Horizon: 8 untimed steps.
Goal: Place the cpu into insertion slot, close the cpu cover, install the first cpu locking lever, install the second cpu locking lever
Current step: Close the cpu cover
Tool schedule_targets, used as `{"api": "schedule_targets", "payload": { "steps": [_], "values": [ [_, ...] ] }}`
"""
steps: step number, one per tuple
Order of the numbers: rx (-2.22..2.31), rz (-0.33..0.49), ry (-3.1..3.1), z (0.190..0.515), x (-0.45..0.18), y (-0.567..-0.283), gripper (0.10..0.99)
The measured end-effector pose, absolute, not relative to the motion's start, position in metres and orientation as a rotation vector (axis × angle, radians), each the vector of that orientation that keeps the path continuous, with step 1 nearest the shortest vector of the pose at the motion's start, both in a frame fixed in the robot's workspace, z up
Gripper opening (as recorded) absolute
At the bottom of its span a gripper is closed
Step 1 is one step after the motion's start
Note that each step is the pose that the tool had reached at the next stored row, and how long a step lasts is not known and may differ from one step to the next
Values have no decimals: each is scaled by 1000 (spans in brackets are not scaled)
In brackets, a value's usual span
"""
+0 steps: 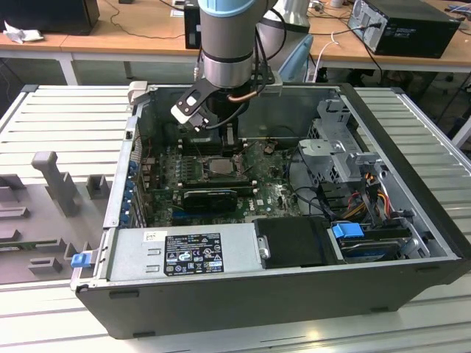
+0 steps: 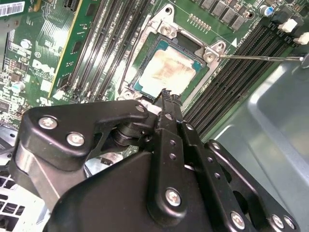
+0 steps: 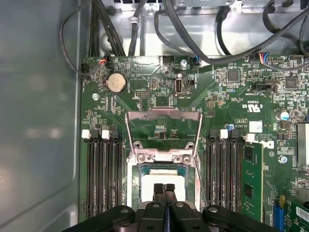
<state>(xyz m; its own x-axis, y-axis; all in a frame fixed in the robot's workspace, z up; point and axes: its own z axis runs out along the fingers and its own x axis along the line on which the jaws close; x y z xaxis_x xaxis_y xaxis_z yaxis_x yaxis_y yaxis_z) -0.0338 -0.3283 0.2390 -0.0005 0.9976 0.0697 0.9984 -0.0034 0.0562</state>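
Note:
The cpu (image 2: 170,67) lies flat in the insertion slot (image 2: 153,46) of the green motherboard, its pale silver face up, also seen in the first wrist view as the cpu (image 3: 145,186). My gripper (image 3: 164,189) hangs just over the chip's face with its black fingers (image 2: 166,99) shut together and nothing between them. Whether the tips touch the chip I cannot tell. The cpu cover (image 3: 163,114) stands swung open beyond the slot, and green board shows through its window. A thin metal lever (image 2: 260,57) sticks out beside the socket. In the exterior view the gripper (image 1: 225,144) reaches down into the case.
Long black RAM slots (image 3: 102,169) flank the socket on both sides. A black card (image 1: 210,197) lies in front of it. The grey case wall (image 3: 38,121) is close on one side. Black cables (image 3: 193,43) run along the back. Drive cage (image 1: 338,154) and power supply (image 1: 184,254) fill the case.

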Motion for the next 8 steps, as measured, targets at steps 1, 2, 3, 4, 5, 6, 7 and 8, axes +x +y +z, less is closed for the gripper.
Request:
{"api": "schedule_targets", "payload": {
  "steps": [1,2,3,4,5,6,7,8],
  "values": [
    [-2214,-140,-2211,240,-34,-328,106],
    [-2214,-139,-2211,241,-34,-328,106],
    [-2214,-140,-2211,241,-34,-328,106],
    [-2214,-139,-2211,242,-34,-328,106],
    [-2214,-140,-2211,243,-34,-328,106],
    [-2214,-140,-2211,243,-34,-328,106],
    [-2214,-140,-2211,243,-34,-328,106],
    [-2214,-140,-2211,244,-34,-328,106]
  ]
}}
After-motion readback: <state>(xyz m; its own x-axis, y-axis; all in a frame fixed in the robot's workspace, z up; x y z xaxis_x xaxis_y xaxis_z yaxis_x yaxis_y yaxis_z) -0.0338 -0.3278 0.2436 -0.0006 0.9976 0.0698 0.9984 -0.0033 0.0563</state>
